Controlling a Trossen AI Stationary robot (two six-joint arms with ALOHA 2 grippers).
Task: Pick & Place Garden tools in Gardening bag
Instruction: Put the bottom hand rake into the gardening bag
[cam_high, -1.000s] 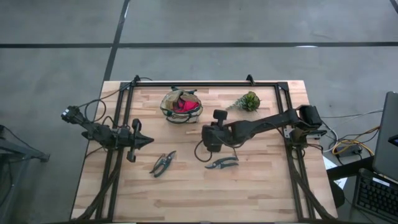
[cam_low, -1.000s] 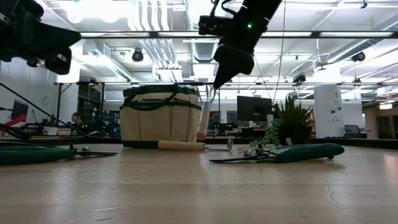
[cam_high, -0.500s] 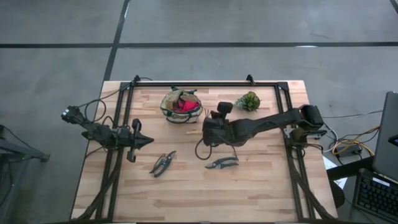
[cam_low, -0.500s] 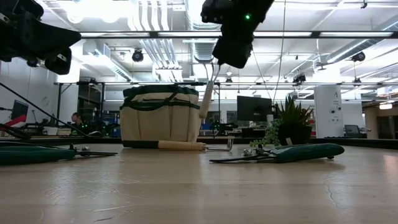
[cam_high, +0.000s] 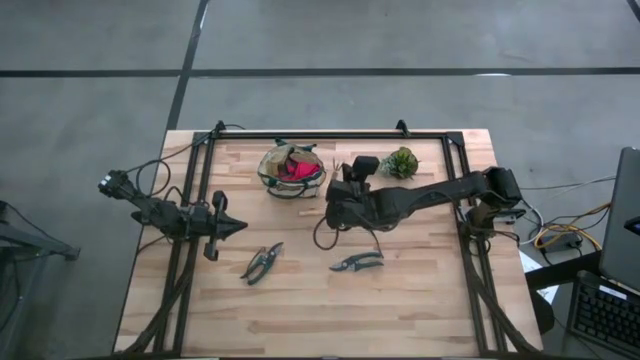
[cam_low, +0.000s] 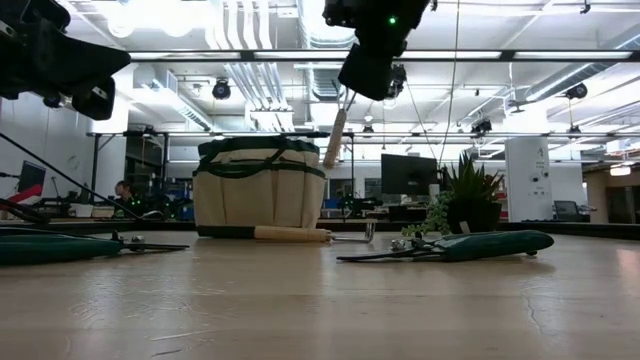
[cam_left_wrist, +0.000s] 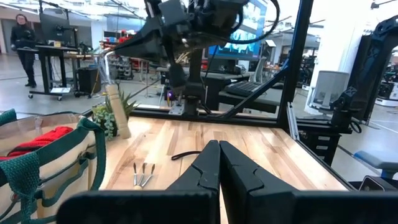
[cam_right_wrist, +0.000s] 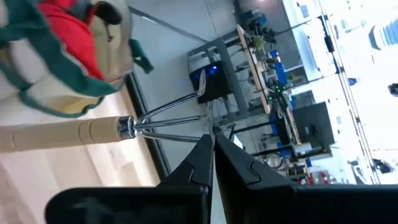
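Beside the gardening bag (cam_high: 291, 170), I am hoisting the wooden-handled rake (cam_low: 335, 138) by its tines in my clenched right gripper (cam_low: 352, 93), the handle's lower end still below the bag's rim; left gripper (cam_high: 240, 227) is resting closed, empty.

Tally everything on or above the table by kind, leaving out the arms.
Pruning shears: 2
Wooden-handled tools: 2, the lying tool by the bag and the hanging tool in the right pincer
Red piece in the bag: 1
Gardening bag: 1
Plant: 1
Total: 7
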